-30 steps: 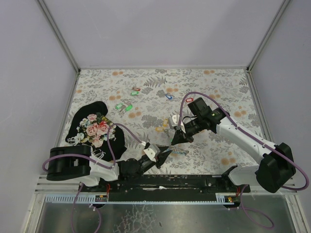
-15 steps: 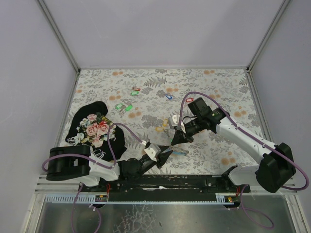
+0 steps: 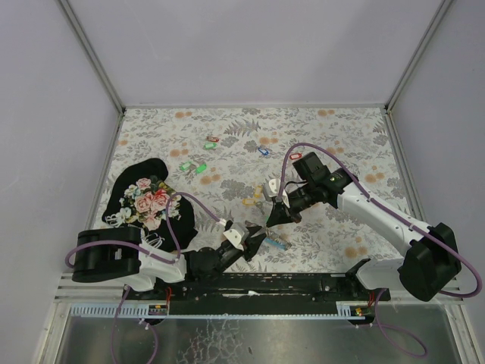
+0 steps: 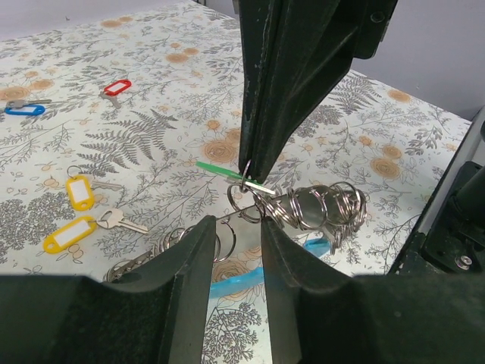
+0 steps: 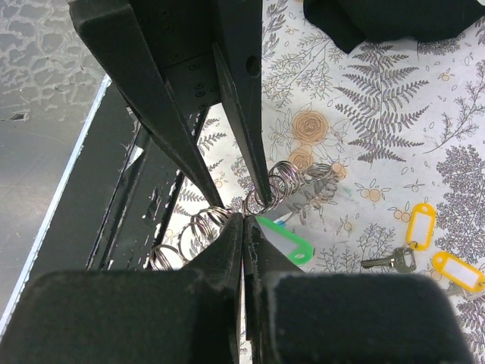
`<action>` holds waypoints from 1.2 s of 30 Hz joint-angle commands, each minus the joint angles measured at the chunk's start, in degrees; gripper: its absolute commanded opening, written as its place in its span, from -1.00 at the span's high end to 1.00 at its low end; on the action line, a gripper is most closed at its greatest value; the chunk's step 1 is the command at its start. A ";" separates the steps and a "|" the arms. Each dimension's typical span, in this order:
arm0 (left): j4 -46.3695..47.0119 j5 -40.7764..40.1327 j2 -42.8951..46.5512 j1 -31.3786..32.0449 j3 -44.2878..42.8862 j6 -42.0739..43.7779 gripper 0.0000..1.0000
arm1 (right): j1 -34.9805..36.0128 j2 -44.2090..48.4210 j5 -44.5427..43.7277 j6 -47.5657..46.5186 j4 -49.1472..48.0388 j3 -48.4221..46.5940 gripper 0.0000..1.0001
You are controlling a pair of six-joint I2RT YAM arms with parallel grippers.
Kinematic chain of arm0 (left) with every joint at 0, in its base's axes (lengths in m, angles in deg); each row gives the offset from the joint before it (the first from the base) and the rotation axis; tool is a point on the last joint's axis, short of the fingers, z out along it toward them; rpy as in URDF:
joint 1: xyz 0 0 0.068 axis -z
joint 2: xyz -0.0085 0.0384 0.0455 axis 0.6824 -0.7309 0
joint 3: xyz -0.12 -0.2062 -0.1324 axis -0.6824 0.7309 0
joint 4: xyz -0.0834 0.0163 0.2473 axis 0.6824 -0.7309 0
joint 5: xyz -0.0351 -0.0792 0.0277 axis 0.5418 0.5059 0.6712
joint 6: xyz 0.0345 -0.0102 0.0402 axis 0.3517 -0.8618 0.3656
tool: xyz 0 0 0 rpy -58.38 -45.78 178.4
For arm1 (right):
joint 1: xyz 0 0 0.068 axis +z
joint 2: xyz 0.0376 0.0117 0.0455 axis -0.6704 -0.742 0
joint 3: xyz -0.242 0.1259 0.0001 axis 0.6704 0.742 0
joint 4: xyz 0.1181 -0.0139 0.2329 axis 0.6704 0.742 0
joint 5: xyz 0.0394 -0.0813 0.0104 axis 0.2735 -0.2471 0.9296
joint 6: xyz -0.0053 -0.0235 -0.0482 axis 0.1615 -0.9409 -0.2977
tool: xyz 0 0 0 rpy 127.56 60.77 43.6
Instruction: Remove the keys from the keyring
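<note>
The left gripper (image 4: 236, 224) hovers near the front edge of the table (image 3: 341, 129). Its jaws stand a little apart with rings of the keyring (image 4: 318, 206) in the gap. No view shows whether they press on the rings.

The keyring is a floppy string of metal rings held up above the table, stretching out to both sides of the left gripper's fingertips. Its blue section (image 4: 239, 278) shows under the left fingers in the left wrist view. The top view gives only a blue speck there, and the rings are too small to make out.

The right gripper (image 5: 242, 221) points down at the rings from the far side, tip to tip with the left gripper. Its jaws are clenched on the ring end of the green key tag (image 5: 286, 238). The right wrist view shows the tag's flat face jutting out beside the fingertips. The left wrist view shows it edge-on, level, above the table and just over the rings.

Just beyond lie two yellow tags (image 4: 79, 190) and a silver key (image 4: 125, 222), both clear in the wrist views. Farther off are a red tag (image 4: 117, 87) and a blue tag (image 4: 23, 109). Only the top view shows two more green tags (image 3: 194, 167) in mid-table. It alone shows the whole black floral cloth (image 3: 144, 201) at the left; the right wrist view catches just a corner.
</note>
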 commanded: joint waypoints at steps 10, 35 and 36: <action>3.45 -2.38 1.48 -0.22 -1.00 0.87 0.37 | 0.20 -0.45 2.26 4.88 -5.05 -0.37 1.00; 4.41 -7.86 0.42 -0.23 -1.86 3.71 0.41 | 2.39 -1.42 2.28 9.07 -8.01 -0.36 1.00; 4.40 -7.99 0.55 -0.22 -1.70 3.66 0.43 | 2.39 -1.34 2.13 9.07 -8.00 -0.44 1.00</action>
